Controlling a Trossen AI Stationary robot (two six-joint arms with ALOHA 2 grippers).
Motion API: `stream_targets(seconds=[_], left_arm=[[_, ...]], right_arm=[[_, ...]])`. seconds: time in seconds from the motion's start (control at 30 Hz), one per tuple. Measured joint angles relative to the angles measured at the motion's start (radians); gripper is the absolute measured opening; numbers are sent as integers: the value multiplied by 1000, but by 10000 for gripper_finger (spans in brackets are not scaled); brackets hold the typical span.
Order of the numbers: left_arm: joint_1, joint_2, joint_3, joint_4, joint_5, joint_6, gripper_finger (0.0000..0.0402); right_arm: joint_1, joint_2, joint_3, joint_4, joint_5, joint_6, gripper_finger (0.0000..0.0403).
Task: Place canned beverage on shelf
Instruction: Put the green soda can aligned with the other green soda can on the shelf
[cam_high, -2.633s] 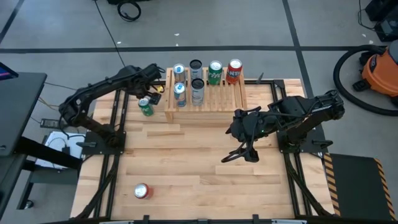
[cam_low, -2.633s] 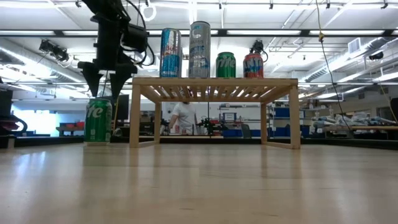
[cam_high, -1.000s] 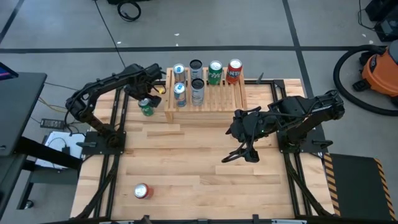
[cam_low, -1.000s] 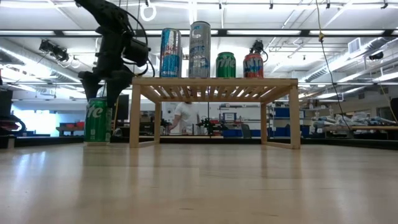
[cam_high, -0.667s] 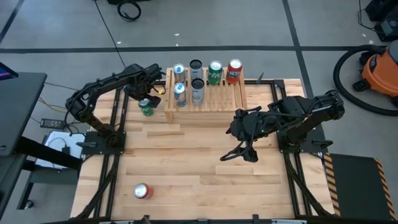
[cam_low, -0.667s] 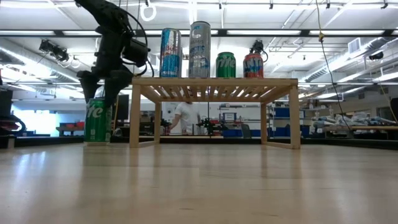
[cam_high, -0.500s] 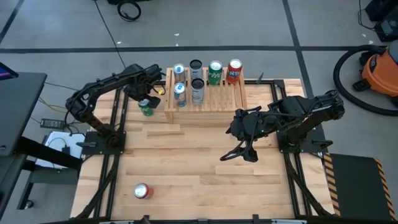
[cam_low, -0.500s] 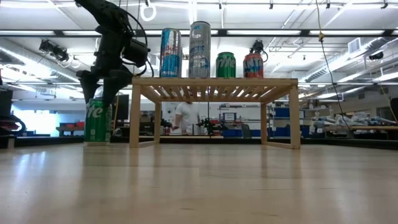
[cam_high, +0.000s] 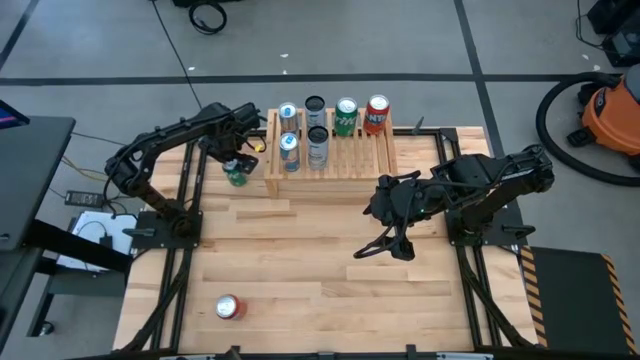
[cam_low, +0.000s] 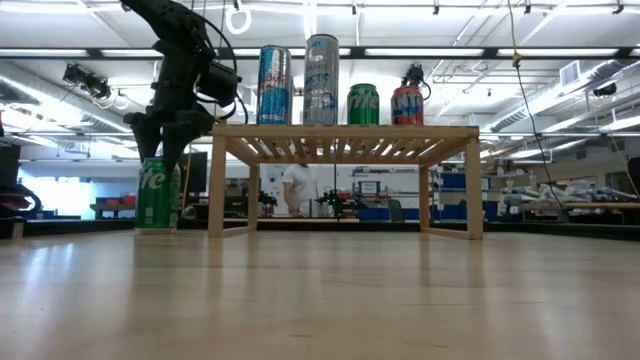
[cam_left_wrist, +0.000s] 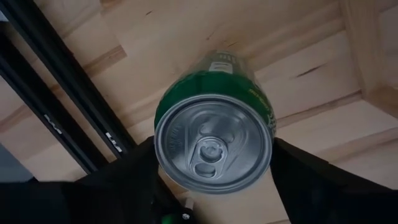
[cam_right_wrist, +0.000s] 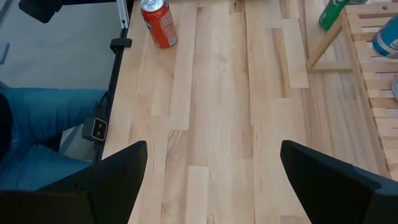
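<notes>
A green can (cam_high: 236, 177) stands upright on the table just left of the light-wood shelf (cam_high: 335, 160). It also shows in the low view (cam_low: 158, 195) and fills the left wrist view (cam_left_wrist: 213, 143). My left gripper (cam_low: 160, 160) is directly above it, shut on its top. The shelf's slatted top (cam_low: 345, 130) carries several upright cans: blue, grey, green and red. My right gripper (cam_high: 375, 250) hangs open over the table's middle right, with nothing between its fingers (cam_right_wrist: 211, 162). My left gripper pinches the green can's upper side wall (cam_left_wrist: 163, 134), just under the rim, between its two fingers. One finger (cam_left_wrist: 134, 168) is on each side of the can. The fingers come from above, pointing down. The can is upright with its base on the table.
A red can (cam_high: 229, 307) stands near the table's near left corner, also in the right wrist view (cam_right_wrist: 158, 23). Open wood lies between it and the shelf. The shelf's left side board (cam_low: 217, 180) is close beside the green can. A person's blue-clad legs (cam_right_wrist: 37, 124) show beyond the table's edge.
My left gripper has shut its fingers onto the top of the green can while coming down a little and turning slightly. The can stays upright in its place on the table.
</notes>
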Motion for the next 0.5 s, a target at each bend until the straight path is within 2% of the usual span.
stream_targets(seconds=[0.5], left_arm=[[0,-5,-1,-40,0,42,275]], right_arm=[[0,0,0,0,0,-2,378]])
